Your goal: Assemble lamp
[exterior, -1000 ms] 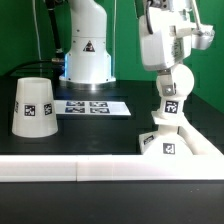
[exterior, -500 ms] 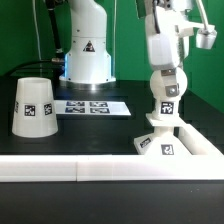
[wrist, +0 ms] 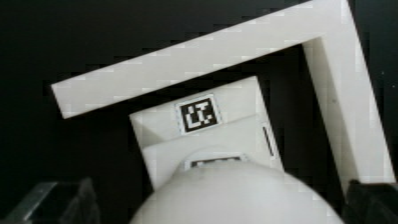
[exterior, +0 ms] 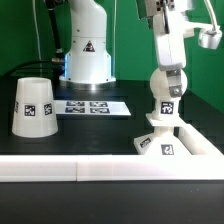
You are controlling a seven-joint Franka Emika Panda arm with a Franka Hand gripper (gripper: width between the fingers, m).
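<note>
The ball-shaped bulb [exterior: 167,88] stands upright on its neck in the low base [exterior: 165,140] at the exterior view's right. My gripper [exterior: 168,67] hangs straight over the bulb's top, jaws open, one to each side of the ball. In the wrist view the bulb [wrist: 222,195] fills the space between the dark fingers [wrist: 47,200], with a dark gap beside it, above the tagged base [wrist: 201,120]. The tapered shade [exterior: 32,105] stands alone at the exterior view's left, far from my gripper.
The marker board [exterior: 92,107] lies flat between shade and base. Long white rails run along the front [exterior: 70,168] and round the base's corner [wrist: 178,65]. The arm's pedestal [exterior: 85,45] stands behind the marker board.
The bulb went from tilted in my gripper to upright on the base. My gripper has turned and let go of the bulb.
</note>
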